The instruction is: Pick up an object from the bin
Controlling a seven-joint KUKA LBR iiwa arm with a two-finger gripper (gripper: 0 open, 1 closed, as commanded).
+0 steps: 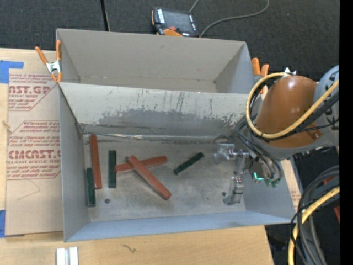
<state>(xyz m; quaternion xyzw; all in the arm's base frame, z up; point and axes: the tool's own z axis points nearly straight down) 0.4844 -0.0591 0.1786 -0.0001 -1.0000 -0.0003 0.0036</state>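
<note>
Hanging low at the right end of the bin (154,65), the gripper (229,174) reaches in from the right, under the arm's rounded orange cover (287,112). Its two metal fingers (234,195) stand spread apart, one toward the back wall and one toward the front. I can see only bare grey floor between them, so it is pinching nothing.

The thing nearest to it is a dark green stick (188,163). It lies flat on the floor to the gripper's left, near the middle of the bin, tilted so its right end points toward the back wall. It is close to the rear finger but clearly apart from it, with open floor between.

Further left, two red sticks (149,175) lie crossed, one nearly level and the other slanting down toward the front, touching where they overlap. Beyond them, by the left wall, three more lie roughly side by side, running front to back: a long red bar (95,162), a short green bar (112,169) just right of it, and a green piece (90,187) at the far left, nearer the front corner.
</note>
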